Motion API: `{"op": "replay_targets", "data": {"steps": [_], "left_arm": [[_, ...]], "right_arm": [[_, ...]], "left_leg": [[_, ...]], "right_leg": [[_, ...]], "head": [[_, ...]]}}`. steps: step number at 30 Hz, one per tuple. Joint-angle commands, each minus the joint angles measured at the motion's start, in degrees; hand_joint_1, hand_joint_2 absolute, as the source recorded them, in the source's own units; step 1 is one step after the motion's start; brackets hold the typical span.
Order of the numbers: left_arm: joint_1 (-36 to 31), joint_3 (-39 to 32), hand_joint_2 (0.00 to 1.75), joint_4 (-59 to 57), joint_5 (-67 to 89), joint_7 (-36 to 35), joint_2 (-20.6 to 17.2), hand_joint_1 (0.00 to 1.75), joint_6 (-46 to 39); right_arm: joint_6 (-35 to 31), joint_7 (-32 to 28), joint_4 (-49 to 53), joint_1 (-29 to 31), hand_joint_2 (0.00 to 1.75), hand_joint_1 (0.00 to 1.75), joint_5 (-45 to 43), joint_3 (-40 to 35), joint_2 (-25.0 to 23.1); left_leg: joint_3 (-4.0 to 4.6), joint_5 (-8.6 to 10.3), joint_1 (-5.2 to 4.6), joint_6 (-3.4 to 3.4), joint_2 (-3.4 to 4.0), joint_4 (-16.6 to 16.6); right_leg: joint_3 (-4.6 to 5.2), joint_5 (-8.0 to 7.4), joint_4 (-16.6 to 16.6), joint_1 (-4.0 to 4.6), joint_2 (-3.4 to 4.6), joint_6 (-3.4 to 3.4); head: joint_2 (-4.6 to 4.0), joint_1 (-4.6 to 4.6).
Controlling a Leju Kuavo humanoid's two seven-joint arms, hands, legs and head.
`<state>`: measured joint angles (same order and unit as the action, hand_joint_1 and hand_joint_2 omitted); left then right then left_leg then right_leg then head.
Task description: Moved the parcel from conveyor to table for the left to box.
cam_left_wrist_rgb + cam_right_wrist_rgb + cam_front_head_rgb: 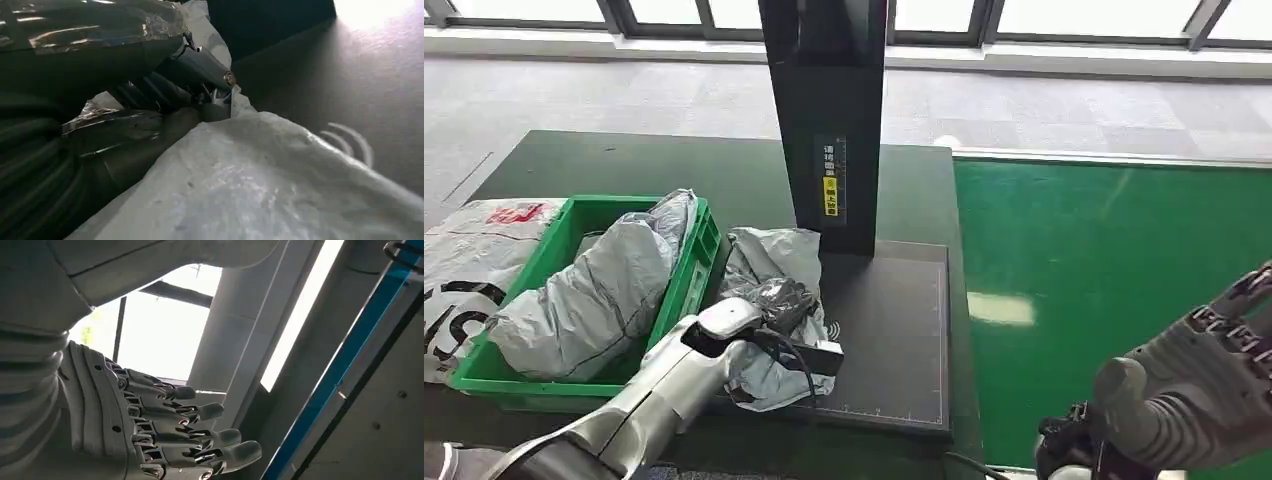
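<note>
Parcel: grey poly-mailer parcel point(769, 290) is lying on the scale platform point(894, 330), just beside the green crate point(686, 290).
Left hand: left hand point(776, 300) is pressing into the parcel, fingers curled on it.
Right hand: right hand point(1214, 360) is hovering over the green conveyor point(1114, 260), fingers apart, holding nothing.

1. The parcel point(769, 300), a crumpled grey plastic mailer bag, lies flat on the black scale platform point(894, 330).
2. It sits at the platform's left edge, just beside the green box point(689, 285).
</note>
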<state>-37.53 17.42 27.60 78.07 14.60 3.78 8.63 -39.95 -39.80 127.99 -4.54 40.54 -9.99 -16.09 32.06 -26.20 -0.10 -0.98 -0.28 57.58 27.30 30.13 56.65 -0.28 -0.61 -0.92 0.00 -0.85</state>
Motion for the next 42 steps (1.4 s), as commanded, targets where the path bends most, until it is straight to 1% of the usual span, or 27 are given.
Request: {"op": "replay_targets", "data": {"steps": [1,2,3,4,6,7,8,9,12,13,15,16,17,18,19,20,21,22,23,25,26,28,29,30,31,36,42], "left_arm": [[1.07,-0.75,1.75,-5.67,-5.77,4.13,-1.09,1.75,-9.81],[1.07,-0.75,1.75,-5.67,-5.77,4.13,-1.09,1.75,-9.81],[1.07,-0.75,1.75,-5.67,-5.77,4.13,-1.09,1.75,-9.81],[1.07,-0.75,1.75,-5.67,-5.77,4.13,-1.09,1.75,-9.81],[1.07,-0.75,1.75,-5.67,-5.77,4.13,-1.09,1.75,-9.81],[1.07,-0.75,1.75,-5.67,-5.77,4.13,-1.09,1.75,-9.81],[1.07,-0.75,1.75,-5.67,-5.77,4.13,-1.09,1.75,-9.81],[1.07,-0.75,1.75,-5.67,-5.77,4.13,-1.09,1.75,-9.81],[1.07,-0.75,1.75,-5.67,-5.77,4.13,-1.09,1.75,-9.81],[1.07,-0.75,1.75,-5.67,-5.77,4.13,-1.09,1.75,-9.81],[1.07,-0.75,1.75,-5.67,-5.77,4.13,-1.09,1.75,-9.81],[1.07,-0.75,1.75,-5.67,-5.77,4.13,-1.09,1.75,-9.81],[1.07,-0.75,1.75,-5.67,-5.77,4.13,-1.09,1.75,-9.81],[1.07,-0.75,1.75,-5.67,-5.77,4.13,-1.09,1.75,-9.81],[3.86,-6.96,1.75,0.48,-12.93,9.88,2.57,1.75,-27.12],[4.34,-7.95,1.75,3.37,-14.74,10.29,4.09,1.75,-28.80],[5.94,-7.89,1.75,8.13,-16.17,10.12,5.04,1.75,-27.96],[6.02,-8.05,1.75,8.58,-16.56,10.00,5.49,1.75,-27.87],[8.58,-7.75,1.75,12.88,-18.24,9.98,5.90,1.75,-25.49],[10.31,-7.24,1.75,14.20,-18.24,9.99,6.13,1.75,-25.57],[12.15,-6.91,1.75,15.76,-19.01,9.54,6.20,1.75,-23.82],[13.50,-4.91,1.75,16.48,-16.87,7.11,5.51,1.75,-22.13],[14.08,-4.70,1.75,16.48,-16.27,5.54,5.40,0.02,-22.29],[14.28,-4.60,1.75,16.43,-16.17,5.15,5.55,0.00,-22.33],[14.48,-4.66,0.00,16.45,-16.32,4.79,5.64,0.00,-22.56],[12.78,-4.18,0.00,11.84,-15.46,0.86,4.69,0.00,-19.63],[11.96,-4.54,0.00,7.75,-15.45,-0.79,3.73,0.00,-19.21]], "right_arm": [[-0.05,-0.20,-1.25,2.14,1.75,0.00,-0.15,-1.51,-0.63],[-0.05,-0.20,-1.25,2.14,1.75,0.00,-0.15,-1.51,-0.63],[-0.05,-0.20,-1.25,2.14,1.75,0.00,-0.15,-1.51,-0.63],[-0.05,-0.20,-1.25,2.14,1.75,0.00,-0.15,-1.51,-0.63],[-0.05,-0.20,-1.25,2.14,1.75,0.00,-0.15,-1.51,-0.63],[-0.05,-0.20,-1.25,2.14,1.75,0.00,-0.15,-1.51,-0.63],[-0.05,-0.20,-1.25,2.14,1.75,0.00,-0.15,-1.51,-0.63],[-0.05,-0.20,-1.25,2.14,1.75,0.00,-0.15,-1.51,-0.63],[-0.05,-0.20,-1.25,2.14,1.75,0.00,-0.15,-1.51,-0.63],[-0.05,-0.20,-1.25,2.14,1.75,0.00,-0.15,-1.51,-0.63],[-0.05,-0.20,-1.25,2.14,1.75,0.00,-0.15,-1.51,-0.63],[-0.05,-0.20,-1.25,2.14,1.75,0.00,-0.15,-1.51,-0.63],[-0.05,-0.20,-1.25,2.14,1.75,0.00,-0.15,-1.51,-0.63],[-0.05,-0.20,-1.25,2.14,1.75,0.00,-0.15,-1.51,-0.63],[-0.05,-0.20,0.38,1.53,1.75,0.00,0.95,-1.61,-0.68],[-0.05,-0.20,1.02,0.90,1.75,0.00,1.08,-1.73,-0.52],[-0.05,-0.20,1.72,0.12,1.75,0.00,1.03,-1.79,-0.28],[-0.05,-0.20,1.73,0.02,1.75,0.00,0.95,-1.78,-0.23],[-0.05,-0.20,1.68,-0.21,1.75,0.00,0.64,-1.98,0.01],[-0.05,-0.20,1.44,-0.03,1.75,0.00,0.64,-2.10,0.03],[-0.05,-0.20,1.05,0.26,1.75,0.00,0.77,-2.29,-0.24],[-0.05,-0.20,0.55,0.52,1.75,0.00,0.88,-2.38,-0.46],[-0.05,-0.20,0.35,0.58,1.75,0.00,0.98,-2.47,-0.49],[-0.05,-0.20,0.24,0.60,1.75,0.00,0.97,-2.52,-0.49],[-0.05,-0.20,0.12,0.67,1.75,0.00,1.09,-2.54,-0.54],[-0.05,-0.20,-0.88,1.44,1.75,0.00,0.58,-2.53,-0.23],[-0.05,-0.20,-1.07,0.81,1.75,0.00,0.50,-2.65,-0.12]], "left_leg": [[0.76,0.23,0.03,-0.04,-0.02,0.14],[0.80,0.31,0.02,-0.08,0.15,0.03],[0.15,0.21,0.05,-0.10,-0.01,0.10],[0.34,0.41,0.04,-0.13,0.03,-0.02],[-0.04,0.25,0.05,-0.12,-0.04,0.08],[0.13,0.34,0.06,-0.13,0.10,-0.03],[-0.13,0.21,0.03,-0.12,0.02,0.02],[0.13,0.32,0.03,-0.12,0.10,-0.04],[0.00,0.18,0.03,-0.09,0.03,0.02],[0.14,0.24,0.02,-0.08,0.13,-0.06],[-0.16,0.05,0.02,-0.04,-0.02,0.05],[0.14,0.20,0.03,-0.04,0.08,-0.02],[-0.08,0.08,0.02,-0.03,0.01,0.03],[0.18,0.22,0.03,-0.04,0.12,-0.07],[0.12,0.18,0.02,-0.03,0.09,-0.03],[0.13,0.23,0.00,-0.02,0.15,-0.14],[0.07,0.15,0.00,0.00,-0.10,-0.03],[-0.01,0.09,0.00,0.00,-0.10,0.05],[0.16,0.13,0.01,-0.01,0.01,0.02],[0.22,0.13,-0.06,0.01,-0.14,-0.01],[0.14,0.12,-0.08,0.09,-0.18,-0.01],[0.03,-0.01,-0.12,0.08,0.06,-0.04],[0.11,0.00,-0.10,0.07,0.21,-0.07],[0.12,-0.04,-0.15,0.10,0.23,-0.04],[0.12,-0.08,-0.18,0.15,0.21,0.00],[0.41,-0.06,-0.15,0.19,0.20,0.00],[0.41,-0.05,-0.15,0.19,0.23,-0.05]], "right_leg": [[0.80,-0.17,0.25,0.01,0.00,-0.01],[0.98,-0.28,0.19,0.00,0.18,-0.02],[0.68,-0.13,0.19,0.01,0.02,-0.03],[0.99,-0.29,0.11,-0.01,0.07,-0.04],[0.54,-0.13,0.17,0.00,0.05,-0.07],[0.76,-0.26,0.07,0.00,0.20,-0.06],[0.43,-0.11,0.12,-0.02,0.11,-0.08],[0.71,-0.24,0.07,-0.01,0.20,-0.06],[0.57,-0.10,0.11,-0.02,0.12,-0.06],[0.76,-0.18,0.06,-0.03,0.23,-0.03],[0.38,0.02,0.13,-0.03,0.06,-0.04],[0.73,-0.15,0.08,-0.02,0.17,-0.02],[0.47,-0.02,0.11,-0.03,0.10,-0.03],[0.78,-0.19,0.05,-0.02,0.21,-0.02],[0.72,-0.14,0.08,-0.03,0.18,-0.02],[0.75,-0.20,-0.02,-0.05,0.24,0.00],[0.59,-0.07,0.04,-0.05,0.00,0.01],[0.55,0.00,0.10,-0.09,-0.02,-0.01],[0.74,-0.10,0.04,-0.11,0.09,-0.01],[0.81,-0.06,-0.05,-0.18,-0.03,0.03],[0.68,0.02,-0.03,-0.25,-0.05,0.03],[0.58,0.02,-0.04,-0.23,0.19,0.04],[0.70,-0.06,-0.09,-0.19,0.32,0.07],[0.73,-0.02,-0.02,-0.22,0.37,0.07],[0.74,0.01,0.01,-0.22,0.34,0.06],[1.02,-0.04,-0.03,-0.18,0.34,0.06],[1.01,-0.06,-0.07,-0.18,0.37,0.07]], "head": [[0.00,0.00],[0.00,0.00],[0.00,0.00],[0.00,0.00],[0.00,0.02],[0.00,0.00],[0.00,0.00],[0.00,0.00],[0.00,0.00],[0.00,0.02],[0.00,0.00],[0.00,0.00],[0.00,0.00],[0.00,0.00],[0.00,0.00],[0.00,0.00],[0.00,0.02],[0.00,0.00],[0.00,0.00],[0.00,0.02],[0.00,0.02],[0.00,0.02],[0.00,0.02],[0.00,0.02],[0.00,0.00],[0.00,0.02],[0.00,0.02]]}}
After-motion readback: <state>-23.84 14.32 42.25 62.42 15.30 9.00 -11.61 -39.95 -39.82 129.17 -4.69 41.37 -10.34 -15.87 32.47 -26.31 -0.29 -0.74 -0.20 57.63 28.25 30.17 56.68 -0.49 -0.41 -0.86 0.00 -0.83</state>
